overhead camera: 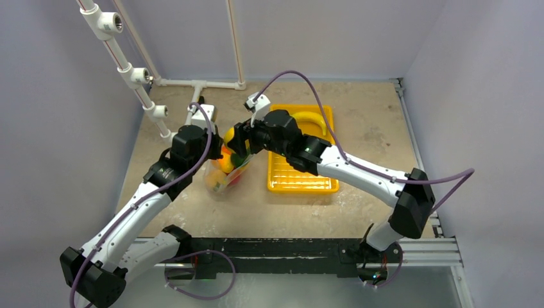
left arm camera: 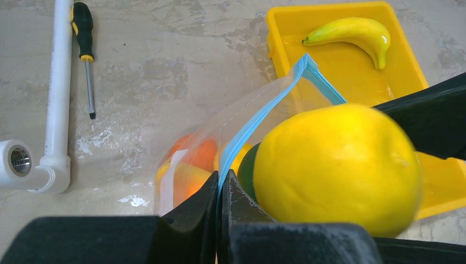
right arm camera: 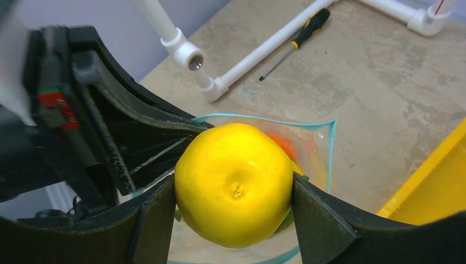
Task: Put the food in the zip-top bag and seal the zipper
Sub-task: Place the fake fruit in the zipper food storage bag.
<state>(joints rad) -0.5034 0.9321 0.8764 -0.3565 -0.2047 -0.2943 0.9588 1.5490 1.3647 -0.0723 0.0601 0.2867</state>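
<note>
My right gripper [right arm camera: 233, 192] is shut on a round yellow toy fruit [right arm camera: 233, 184] and holds it over the open mouth of the clear zip-top bag [right arm camera: 313, 148]. The fruit also shows in the left wrist view [left arm camera: 335, 168]. My left gripper [left arm camera: 222, 187] is shut on the bag's teal-blue zipper strip [left arm camera: 258, 118] and holds that edge up. Orange, peach and dark green pieces [left arm camera: 192, 159] lie inside the bag [overhead camera: 224, 173]. A yellow banana [left arm camera: 351, 33] lies in the yellow tray [left arm camera: 340, 66].
The yellow tray [overhead camera: 301, 173] sits right of the bag, under my right arm. A black-and-yellow screwdriver [left arm camera: 83, 49] and white PVC pipes [left arm camera: 55, 93] lie at the back left. Walls close in on both sides.
</note>
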